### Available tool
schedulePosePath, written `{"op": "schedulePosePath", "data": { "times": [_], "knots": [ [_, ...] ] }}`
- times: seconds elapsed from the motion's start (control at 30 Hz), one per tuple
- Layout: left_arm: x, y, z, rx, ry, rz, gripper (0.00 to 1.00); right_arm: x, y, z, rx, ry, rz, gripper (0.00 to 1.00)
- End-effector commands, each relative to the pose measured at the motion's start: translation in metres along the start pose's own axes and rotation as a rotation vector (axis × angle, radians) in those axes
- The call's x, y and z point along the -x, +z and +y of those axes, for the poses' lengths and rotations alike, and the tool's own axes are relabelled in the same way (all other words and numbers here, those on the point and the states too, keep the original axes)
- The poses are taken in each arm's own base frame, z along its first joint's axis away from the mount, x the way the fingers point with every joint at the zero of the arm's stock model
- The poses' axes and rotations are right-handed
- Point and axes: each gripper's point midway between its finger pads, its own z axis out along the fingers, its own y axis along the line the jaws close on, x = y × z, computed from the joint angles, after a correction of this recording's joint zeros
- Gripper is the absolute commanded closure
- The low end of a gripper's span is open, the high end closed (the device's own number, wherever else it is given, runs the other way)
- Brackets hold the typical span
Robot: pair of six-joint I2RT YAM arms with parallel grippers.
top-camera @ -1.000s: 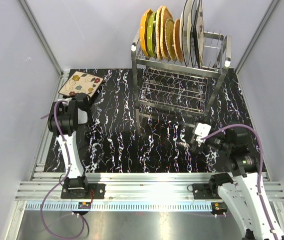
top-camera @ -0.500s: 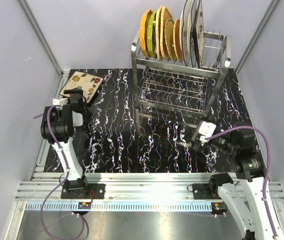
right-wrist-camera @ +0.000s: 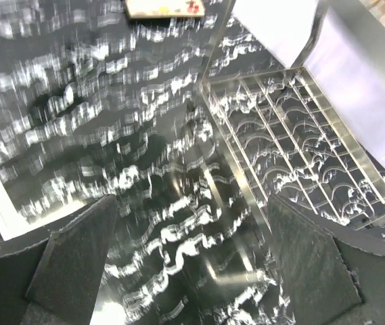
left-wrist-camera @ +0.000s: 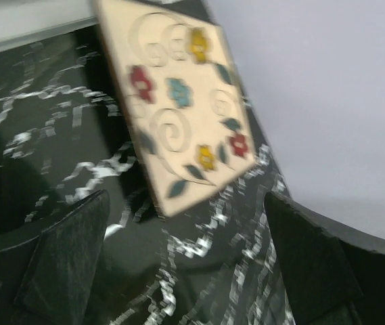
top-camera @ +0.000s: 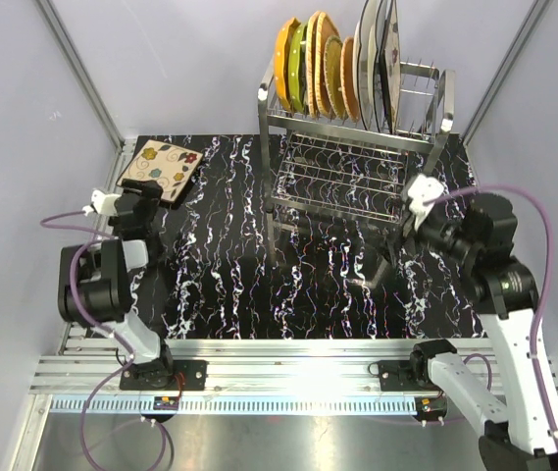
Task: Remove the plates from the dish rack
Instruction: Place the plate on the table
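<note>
The steel wire dish rack (top-camera: 426,137) stands at the back right, with several plates (top-camera: 332,64) upright in its top tier: orange, green, wicker and white ones. A square beige floral plate (top-camera: 160,165) (left-wrist-camera: 178,101) lies flat on the table at the far left. My left gripper (top-camera: 141,199) (left-wrist-camera: 185,271) is open just short of that plate's near corner, nothing between its fingers (left-wrist-camera: 63,264). My right gripper (top-camera: 411,214) (right-wrist-camera: 192,271) is open too and empty, hovering by the rack's right front side, above the table beside the bare lower tier (right-wrist-camera: 300,135).
The table (top-camera: 220,265) is black with white marbling, walled by grey panels left, right and behind. An aluminium rail (top-camera: 279,358) runs along the near edge. The rack's front left leg (top-camera: 271,240) stands near the table's middle.
My left gripper has opened and risen by the floral plate's near corner. My right arm has risen and swung up toward the rack's right side.
</note>
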Motion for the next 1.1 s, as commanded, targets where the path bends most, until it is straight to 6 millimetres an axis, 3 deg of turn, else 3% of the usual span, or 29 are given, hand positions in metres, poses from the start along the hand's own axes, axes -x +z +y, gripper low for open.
{"op": "schedulePosePath", "data": {
  "times": [0.0,0.03,0.07,0.13,0.17,0.33,0.43,0.7,0.97,1.07],
  "knots": [
    [0.012,-0.032,-0.057,-0.217,0.158,0.083,0.01,0.051,0.001,-0.022,-0.056,0.15,-0.073,0.0],
    [0.016,-0.037,-0.068,-0.247,0.219,0.088,0.01,0.054,0.009,-0.031,-0.07,0.216,-0.066,0.0],
    [0.007,-0.045,-0.064,-0.238,0.251,0.154,0.01,0.073,0.007,-0.04,-0.1,0.228,-0.096,0.0],
    [0.018,-0.067,-0.089,-0.328,0.338,0.163,0.01,0.077,0.016,-0.063,-0.172,0.327,-0.083,0.0],
    [0.016,-0.076,-0.087,-0.317,0.367,0.195,0.01,0.097,0.012,-0.071,-0.196,0.327,-0.12,0.0],
    [0.036,-0.124,-0.103,-0.394,0.53,0.184,0.01,0.128,0.024,-0.106,-0.272,0.418,-0.168,0.0],
    [0.042,-0.154,-0.098,-0.376,0.613,0.224,0.01,0.155,0.019,-0.128,-0.337,0.441,-0.214,0.0],
    [0.07,-0.213,-0.09,-0.35,0.704,0.162,0.01,0.167,0.028,-0.174,-0.474,0.378,-0.213,0.02],
    [0.071,-0.249,-0.071,-0.334,0.75,0.18,0.01,0.155,0.045,-0.206,-0.545,0.236,-0.17,0.11],
    [0.066,-0.257,-0.069,-0.346,0.74,0.207,0.01,0.154,0.049,-0.216,-0.566,0.208,-0.165,0.18]
  ]
}}
